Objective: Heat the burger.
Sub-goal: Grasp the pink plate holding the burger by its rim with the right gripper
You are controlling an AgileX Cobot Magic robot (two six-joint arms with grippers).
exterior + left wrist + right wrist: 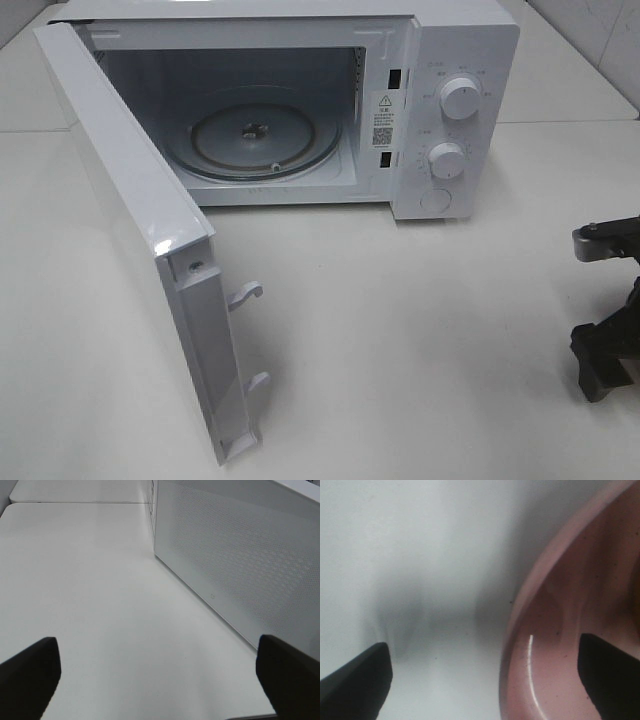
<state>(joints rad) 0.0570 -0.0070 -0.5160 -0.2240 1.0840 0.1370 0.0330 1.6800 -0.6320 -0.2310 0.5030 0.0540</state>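
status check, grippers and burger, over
left gripper open, near the microwave. right gripper open, straddling the pink plate rim. burger not in view. door open, nothing on the glass tray.

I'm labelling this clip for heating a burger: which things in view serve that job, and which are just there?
For the job: microwave, its open door, glass turntable, upper knob, lower knob, pink plate at the right pincer. The burger itself is not in view.
Just there: white table, warning sticker.
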